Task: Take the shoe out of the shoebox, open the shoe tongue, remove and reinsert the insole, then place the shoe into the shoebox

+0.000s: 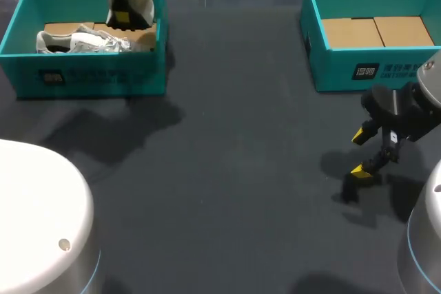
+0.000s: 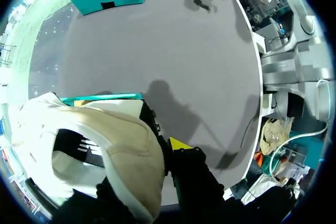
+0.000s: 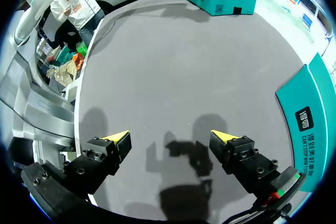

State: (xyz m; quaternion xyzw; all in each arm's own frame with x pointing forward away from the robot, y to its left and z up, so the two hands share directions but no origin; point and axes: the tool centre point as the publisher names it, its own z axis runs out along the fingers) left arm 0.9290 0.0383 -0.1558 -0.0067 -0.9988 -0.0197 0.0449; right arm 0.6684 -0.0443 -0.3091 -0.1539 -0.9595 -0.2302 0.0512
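My left gripper (image 1: 124, 5) pinches the white shoe (image 2: 121, 150) above the right end of the left shoebox (image 1: 89, 77); my right gripper (image 3: 169, 137) hangs over the table (image 1: 227, 170), jaws spread, near the right shoebox (image 1: 372, 67).

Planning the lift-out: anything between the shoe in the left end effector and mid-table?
Only the wall of the left teal cardboard shoebox, beside the white shoe. The dark table beyond shows nothing in the way.
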